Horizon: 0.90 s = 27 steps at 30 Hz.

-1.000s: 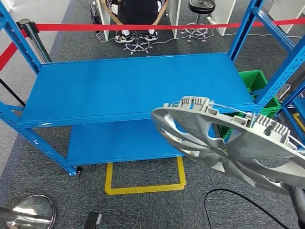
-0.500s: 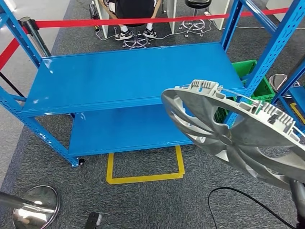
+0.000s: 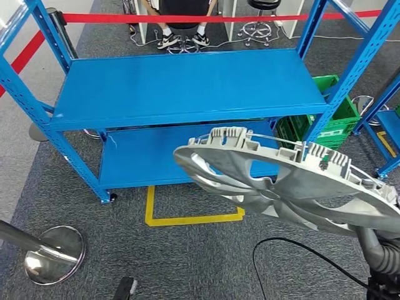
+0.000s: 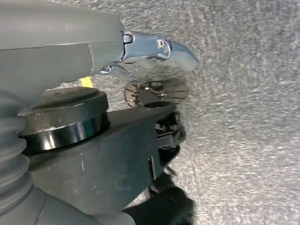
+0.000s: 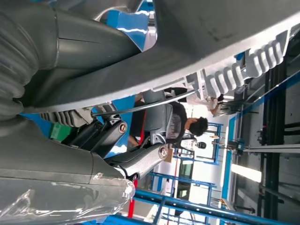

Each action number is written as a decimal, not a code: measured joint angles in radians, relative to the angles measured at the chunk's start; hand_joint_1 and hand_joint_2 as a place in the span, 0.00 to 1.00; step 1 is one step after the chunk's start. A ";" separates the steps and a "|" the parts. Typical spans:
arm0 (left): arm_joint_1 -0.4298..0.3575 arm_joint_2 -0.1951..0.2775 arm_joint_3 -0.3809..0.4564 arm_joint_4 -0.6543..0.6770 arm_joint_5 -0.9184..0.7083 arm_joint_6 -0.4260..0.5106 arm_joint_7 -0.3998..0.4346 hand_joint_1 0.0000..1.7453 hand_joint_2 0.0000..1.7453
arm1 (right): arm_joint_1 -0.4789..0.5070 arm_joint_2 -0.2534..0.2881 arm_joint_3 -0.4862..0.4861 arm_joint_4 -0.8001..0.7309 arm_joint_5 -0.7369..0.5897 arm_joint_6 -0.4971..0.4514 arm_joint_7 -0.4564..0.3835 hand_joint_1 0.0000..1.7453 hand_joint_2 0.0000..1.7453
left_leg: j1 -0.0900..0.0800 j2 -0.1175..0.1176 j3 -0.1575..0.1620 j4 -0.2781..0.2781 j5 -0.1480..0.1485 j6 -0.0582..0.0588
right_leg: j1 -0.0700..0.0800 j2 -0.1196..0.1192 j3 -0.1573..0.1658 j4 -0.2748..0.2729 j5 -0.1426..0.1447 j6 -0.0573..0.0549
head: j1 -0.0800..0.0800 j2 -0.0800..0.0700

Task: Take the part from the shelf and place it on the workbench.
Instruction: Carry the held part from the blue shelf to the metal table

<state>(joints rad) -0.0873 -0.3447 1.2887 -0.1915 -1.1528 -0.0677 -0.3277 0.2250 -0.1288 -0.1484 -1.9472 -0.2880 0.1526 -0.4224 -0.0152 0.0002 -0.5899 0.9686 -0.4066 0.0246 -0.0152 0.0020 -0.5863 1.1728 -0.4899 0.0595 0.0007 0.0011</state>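
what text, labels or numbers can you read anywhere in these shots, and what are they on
None can be read.
The grey wheel cover held by the right hand shows moulded ribs and clips, with no legible lettering.
The blue shelf, green crate and red barrier tape carry no visible writing.
The yellow floor marking is a plain outline, not a sign.
The left hand shows no label.

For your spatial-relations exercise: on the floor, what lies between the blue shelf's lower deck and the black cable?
In the head view, a yellow tape outline on grey carpet lies between the blue shelf and the black cable, partly hidden by the held wheel cover.
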 joint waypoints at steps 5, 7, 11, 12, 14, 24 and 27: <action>0.000 0.001 -0.001 0.000 0.000 0.000 -0.001 0.00 1.00 | -0.009 -0.006 0.009 0.006 0.001 -0.002 -0.001 1.00 1.00 | -0.002 0.000 -0.031 0.008 0.042 -0.023 | 0.008 0.000 0.108 -0.191 -0.017 -0.014 | -0.001 0.000; 0.001 0.002 -0.001 0.000 0.000 0.001 -0.001 0.00 1.00 | -0.011 -0.007 0.011 0.007 0.001 -0.003 -0.001 1.00 1.00 | -0.001 -0.001 -0.050 0.030 0.009 -0.036 | 0.005 -0.002 0.086 -0.191 0.005 -0.030 | -0.001 0.000; 0.001 0.003 -0.002 0.000 0.000 0.003 -0.001 0.00 1.00 | -0.012 -0.008 0.016 0.010 0.002 -0.004 -0.001 1.00 1.00 | 0.007 -0.002 -0.109 0.252 -0.160 -0.056 | 0.004 -0.005 0.031 -0.190 0.052 -0.044 | -0.006 0.000; 0.001 0.003 -0.002 0.000 0.000 0.003 -0.001 0.00 1.00 | -0.012 -0.008 0.016 0.011 0.002 -0.004 -0.001 1.00 1.00 | 0.009 -0.002 -0.110 0.290 -0.163 -0.058 | 0.004 -0.005 0.016 -0.190 0.064 -0.043 | -0.006 0.000; 0.000 0.003 -0.002 0.000 -0.001 0.003 -0.003 0.00 1.00 | -0.012 -0.008 0.017 0.013 0.002 -0.005 -0.001 1.00 1.00 | 0.011 -0.002 -0.064 0.267 -0.115 -0.059 | 0.003 -0.005 -0.013 -0.188 0.085 -0.038 | -0.006 0.000; 0.004 0.001 -0.010 0.000 -0.003 0.017 0.010 0.00 1.00 | -0.014 -0.023 0.037 0.030 0.010 -0.027 -0.014 1.00 1.00 | 0.009 0.000 0.090 -0.035 -0.050 -0.003 | 0.001 -0.004 -0.104 -0.091 0.042 0.005 | 0.000 0.000; 0.004 0.001 -0.010 0.000 -0.001 0.022 0.028 0.00 1.00 | -0.019 -0.025 0.050 0.041 0.015 -0.027 -0.017 1.00 1.00 | 0.004 0.002 0.062 -0.026 -0.031 0.002 | 0.001 -0.004 -0.131 0.092 -0.050 0.008 | 0.002 0.000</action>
<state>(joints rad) -0.0830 -0.3433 1.2788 -0.1915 -1.1540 -0.0461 -0.2995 0.2064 -0.1537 -0.0986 -1.9058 -0.2731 0.1254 -0.4392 -0.0114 0.0022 -0.5276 0.9429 -0.4377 0.0269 -0.0138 -0.0023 -0.7169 1.2651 -0.5398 0.0671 0.0029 0.0011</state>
